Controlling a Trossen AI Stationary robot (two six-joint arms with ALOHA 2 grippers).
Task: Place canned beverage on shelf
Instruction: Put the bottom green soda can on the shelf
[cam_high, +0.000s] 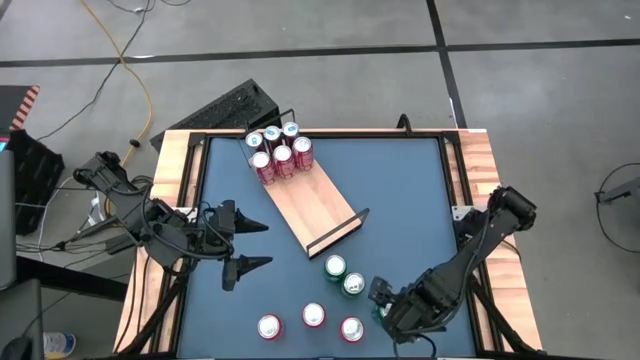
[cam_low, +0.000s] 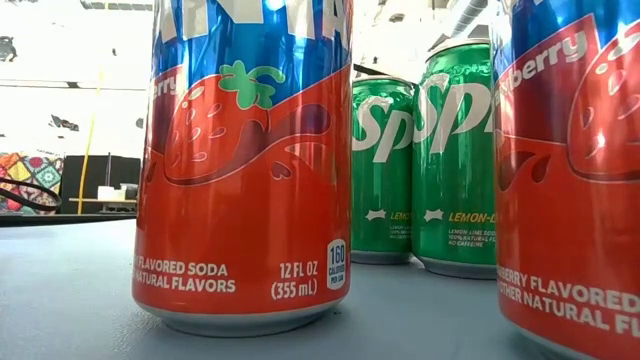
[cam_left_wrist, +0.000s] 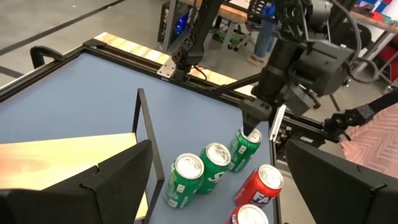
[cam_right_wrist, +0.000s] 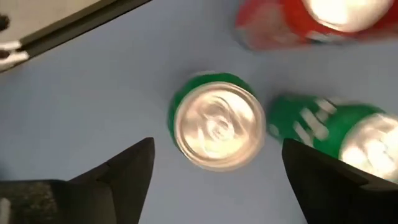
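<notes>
Six cans on the shelf (cam_high: 318, 207) at 12; six loose on the tabletop (cam_high: 400, 190): three green cans (cam_high: 336, 267), three red cans (cam_high: 313, 316); right tool (cam_high: 383, 302) at 5, fingers apart over a green one; left tool (cam_high: 252, 245) at 9, fingers apart.

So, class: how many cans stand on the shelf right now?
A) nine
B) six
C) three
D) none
B: the high view shows six cans bunched in two rows of three at the far end of the shelf.
</notes>
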